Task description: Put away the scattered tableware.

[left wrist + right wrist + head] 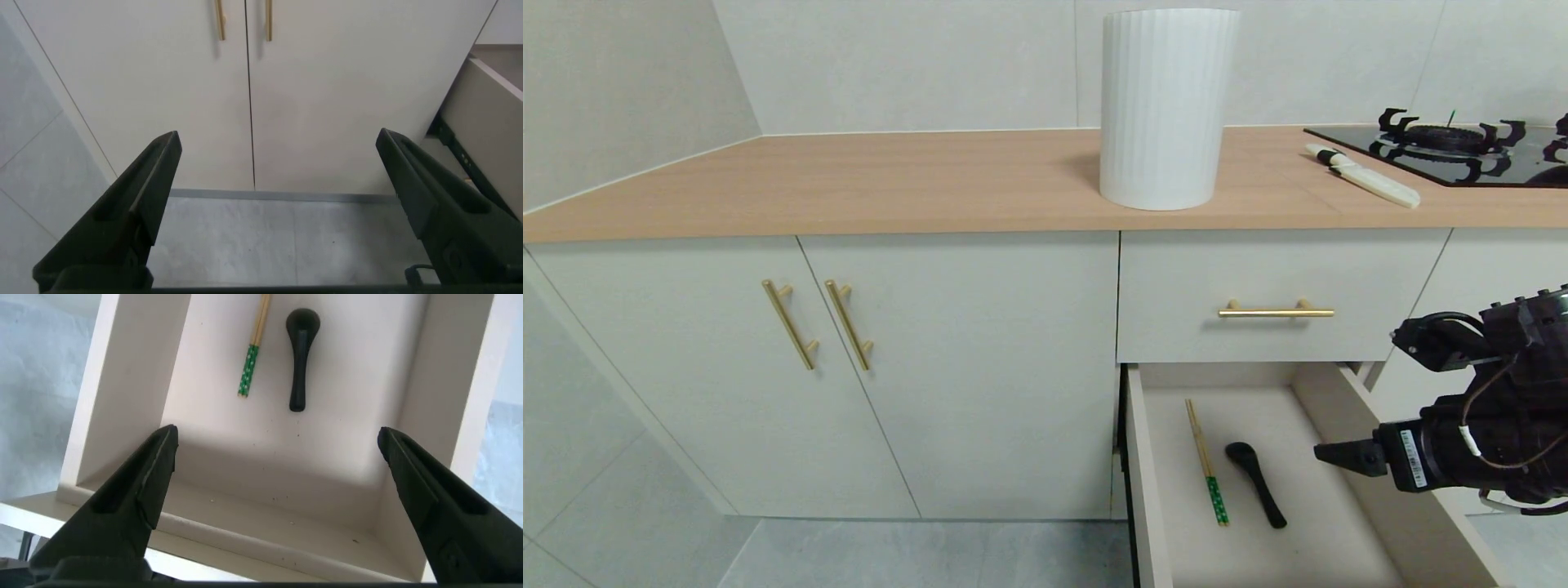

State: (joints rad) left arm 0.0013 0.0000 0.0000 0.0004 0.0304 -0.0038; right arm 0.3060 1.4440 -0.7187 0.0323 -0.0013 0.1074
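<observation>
Your left gripper (278,155) and right gripper (276,441) gape empty, fingers wide; shutting the drawer (1147,490) now would strand the knife (1364,175) on the tabletop (890,180).

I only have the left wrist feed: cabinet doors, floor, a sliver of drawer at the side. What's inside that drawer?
Observer: A pair of chopsticks with green ends and a black spoon lie side by side, not touching, on the floor of the open drawer.
Operator: Where's the right gripper?
Observer: It hangs above the drawer, open and holding nothing.
Operator: Any tableware left out?
Observer: A white knife lies on the countertop beside the stove.
</observation>
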